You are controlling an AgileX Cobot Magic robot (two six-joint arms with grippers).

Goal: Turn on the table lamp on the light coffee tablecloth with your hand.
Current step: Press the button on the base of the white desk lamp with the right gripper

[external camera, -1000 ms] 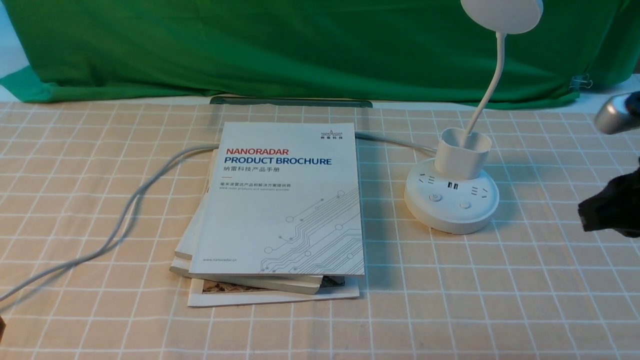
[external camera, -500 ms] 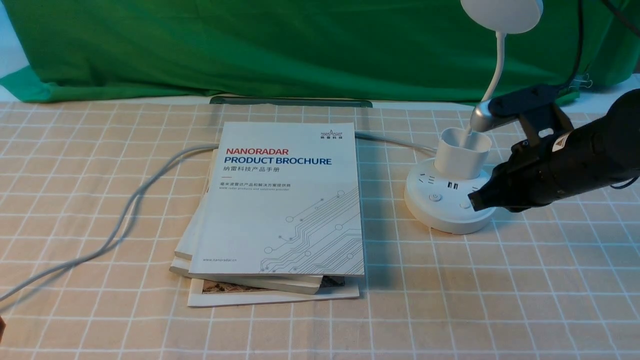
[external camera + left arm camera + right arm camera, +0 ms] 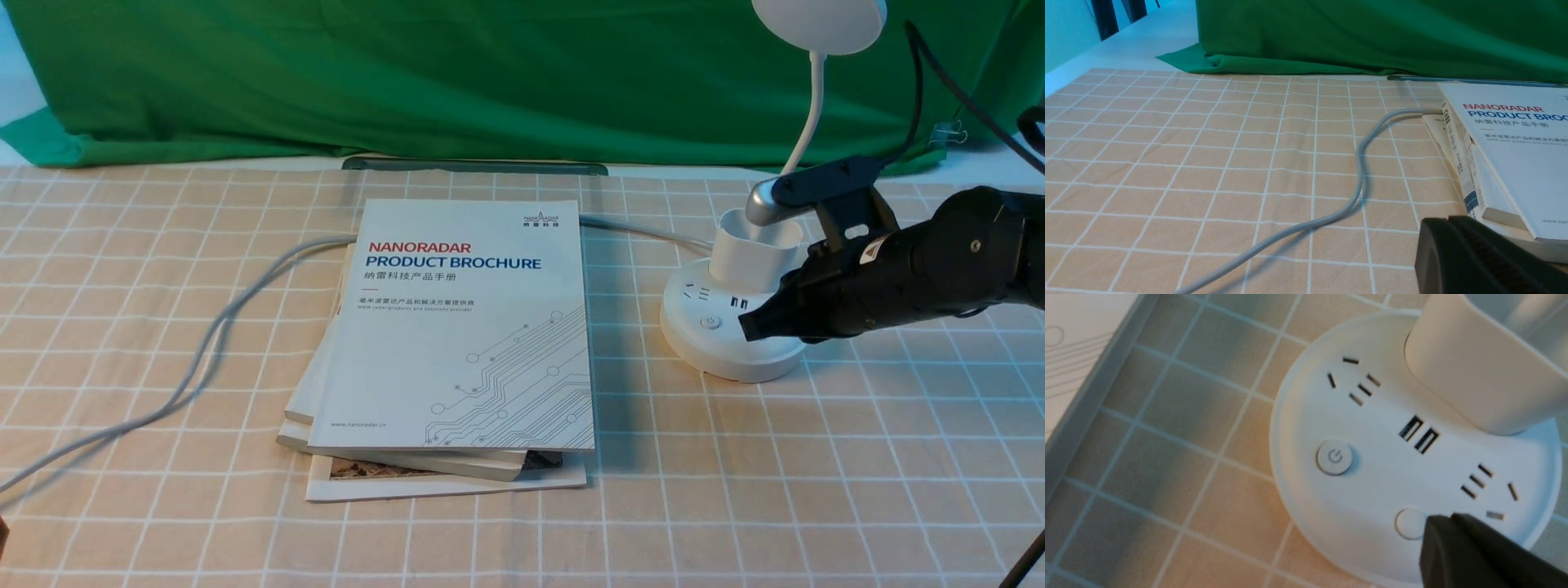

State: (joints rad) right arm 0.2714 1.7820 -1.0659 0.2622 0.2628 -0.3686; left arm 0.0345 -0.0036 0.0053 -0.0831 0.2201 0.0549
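The fingers (image 3: 1457, 551) of the black right hand (image 3: 747, 327), clenched into 1 tip, hover at the edge of the plain round button (image 3: 1406, 523) on the white plastic puck-based table lamp (image 3: 735, 351) beneath them on the light coffee checked tablecloth (image 3: 816, 457), so a slanted push may skid off, shoving the lamp.

Lamp (image 3: 747, 261): the head is cut by the top edge in the front view; the right part of the base is hidden behind the right gripper (image 3: 749, 325).
Plain button (image 3: 1406, 522): partly under the gripper tip in the right wrist view; whether they touch cannot be told.
Cord (image 3: 204, 343): slips under the brochure (image 3: 465, 327) and runs off the left edge.
Lower books (image 3: 424, 467): only edges show; titles hidden.
Left gripper (image 3: 1447, 228): cut by the bottom edge in its wrist view.
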